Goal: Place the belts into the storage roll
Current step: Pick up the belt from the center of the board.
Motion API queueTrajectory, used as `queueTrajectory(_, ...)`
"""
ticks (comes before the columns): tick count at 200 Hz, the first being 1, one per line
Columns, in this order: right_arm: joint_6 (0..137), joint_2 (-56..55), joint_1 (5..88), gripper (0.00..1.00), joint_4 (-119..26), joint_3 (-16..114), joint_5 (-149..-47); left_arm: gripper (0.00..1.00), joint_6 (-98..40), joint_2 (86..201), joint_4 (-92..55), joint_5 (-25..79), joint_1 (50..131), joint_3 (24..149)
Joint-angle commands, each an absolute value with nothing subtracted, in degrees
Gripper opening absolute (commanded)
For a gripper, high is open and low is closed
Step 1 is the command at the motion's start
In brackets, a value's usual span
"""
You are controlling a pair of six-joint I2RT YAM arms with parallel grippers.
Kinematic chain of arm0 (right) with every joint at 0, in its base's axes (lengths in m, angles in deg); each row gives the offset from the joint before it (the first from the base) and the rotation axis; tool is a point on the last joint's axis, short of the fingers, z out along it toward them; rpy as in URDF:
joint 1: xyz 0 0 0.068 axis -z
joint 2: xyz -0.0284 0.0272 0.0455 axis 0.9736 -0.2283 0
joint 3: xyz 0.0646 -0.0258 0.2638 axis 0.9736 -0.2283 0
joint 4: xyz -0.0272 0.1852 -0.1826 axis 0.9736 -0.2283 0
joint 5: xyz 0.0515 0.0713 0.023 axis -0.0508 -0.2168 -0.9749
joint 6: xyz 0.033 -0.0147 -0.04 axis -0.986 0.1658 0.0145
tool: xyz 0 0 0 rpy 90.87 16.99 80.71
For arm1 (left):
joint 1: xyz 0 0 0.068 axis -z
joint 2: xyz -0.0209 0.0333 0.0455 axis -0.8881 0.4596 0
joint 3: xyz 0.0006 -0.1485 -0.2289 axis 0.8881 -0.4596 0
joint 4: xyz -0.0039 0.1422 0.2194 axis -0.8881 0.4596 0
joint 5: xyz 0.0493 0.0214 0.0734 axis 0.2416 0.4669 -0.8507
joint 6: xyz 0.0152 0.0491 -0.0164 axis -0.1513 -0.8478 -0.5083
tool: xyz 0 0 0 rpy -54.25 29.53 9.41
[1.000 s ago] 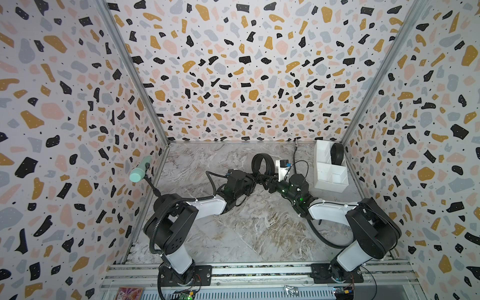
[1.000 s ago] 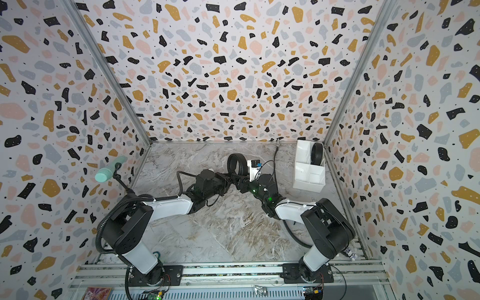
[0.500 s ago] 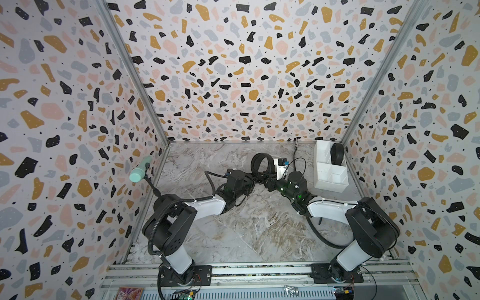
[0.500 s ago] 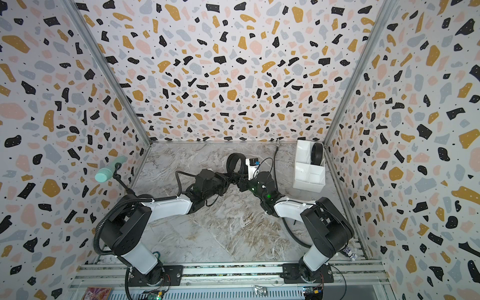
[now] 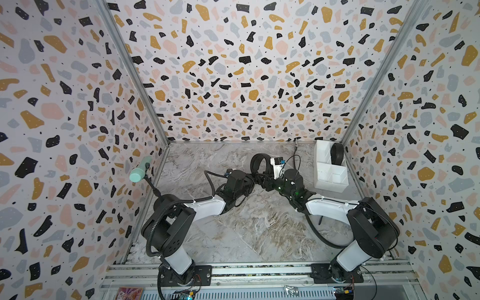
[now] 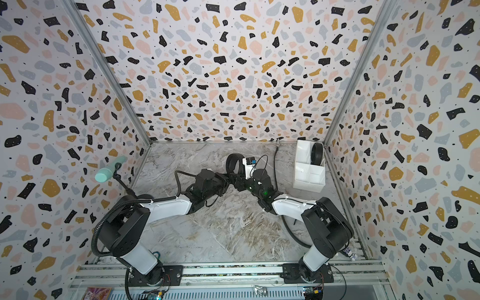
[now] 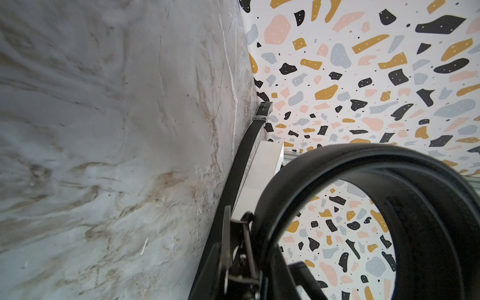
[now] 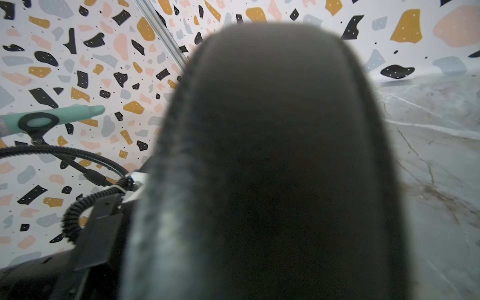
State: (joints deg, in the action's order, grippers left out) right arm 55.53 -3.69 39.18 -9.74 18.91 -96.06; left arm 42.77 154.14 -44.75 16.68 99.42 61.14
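Cams up top, both: rolled belt [image 5: 259,163] upright mid-counter [image 5: 246,233], L fingers [image 5: 254,178] pinching its base. R fingers [image 5: 265,181] right beside; I can't tell their grip. 2nd belt [image 5: 337,153] sits in white box [image 5: 328,179], far cell. L wrist: thin belt [image 7: 242,161] on edge on counter, silver buckle [image 7: 265,111] by wall. R wrist: blurred rolled belt fills my view.

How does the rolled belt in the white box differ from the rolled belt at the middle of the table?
The boxed belt stands in a far cell of the storage roll; the middle belt is outside it. Cell walls hide part of the boxed belt; the middle belt shows nearly its whole ring. Both are black, rolled and on edge.
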Motion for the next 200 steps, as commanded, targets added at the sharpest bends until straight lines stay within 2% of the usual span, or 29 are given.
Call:
queueTrajectory(1,52.3,-0.6,39.2,0.6,-12.6,20.1,-95.5,0.0,37.8,150.3,-46.5,14.2,99.9,64.4)
queueTrajectory(46,52.2,0.9,39.3,0.6,-12.5,19.6,-94.5,0.0,34.0,149.4,-43.7,12.9,100.0,66.0)
queueTrajectory(135,51.6,4.2,39.8,0.49,-13.3,19.1,-96.8,0.0,31.0,148.1,-41.7,11.0,100.0,65.1)
queueTrajectory(200,50.7,3.0,40.4,0.46,-13.6,20.4,-100.4,0.0,30.2,147.9,-41.2,10.4,100.0,65.2)
